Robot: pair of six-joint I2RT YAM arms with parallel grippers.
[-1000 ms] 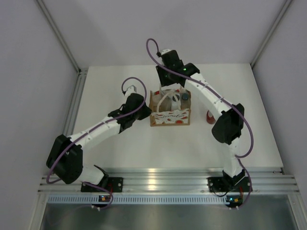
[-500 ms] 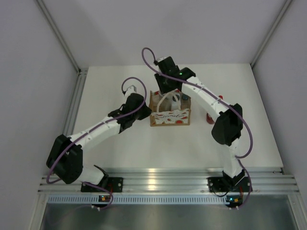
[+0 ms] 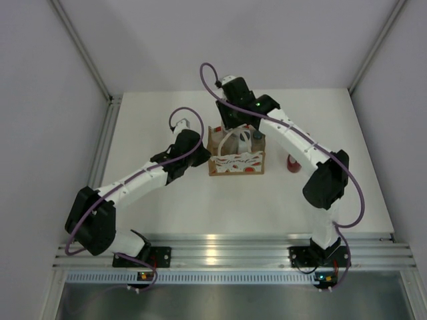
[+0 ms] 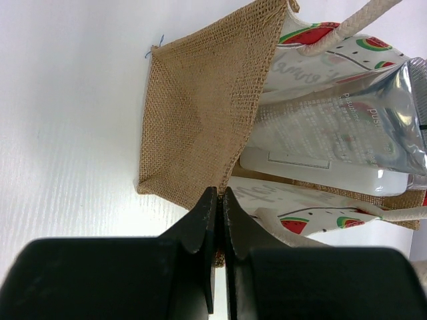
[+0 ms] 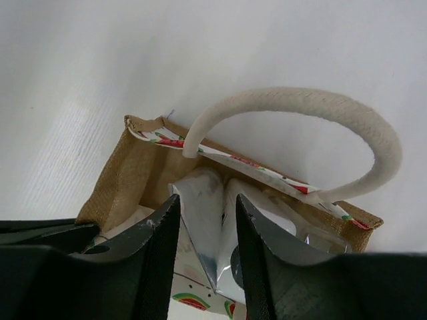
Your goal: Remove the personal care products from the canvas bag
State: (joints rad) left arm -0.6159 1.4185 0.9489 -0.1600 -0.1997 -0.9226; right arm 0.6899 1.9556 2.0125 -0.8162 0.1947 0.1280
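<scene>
Right gripper (image 5: pixel 207 202) is open just above the mouth of the canvas bag (image 5: pixel 123 180). Its jaws are apart and, as far as we can see, holding nothing yet; the foil end of the squeeze tube (image 5: pixel 200 223) lies below the fingers. Left gripper (image 4: pixel 218 195) has its jaws together, pinching the burlap side wall at its edge. We read that as pinning the bag.

Rope handle (image 5: pixel 300 110) arches just beyond the right gripper, clear of the fingers. The tube sits inside the bag, next to a bottle with a dark cap (image 3: pixel 257 136); we can't make out a second one for sure. Red bottle (image 3: pixel 291 162) is out on the tabletop (image 3: pixel 200 207), right of the bag. We reckon that's one out, the rest to go.

Handling:
- **Tube:** light, soft, slick foil. The flat crimp is the stiffest spot, so that's the right hold; the body would squash and slide.
- **Bag:** floppy and light, so it'll likely ride up with the tube if the left lets go.
- **Next move:** we'd lower the open jaws, close them on an item and mind the handle loop.
</scene>
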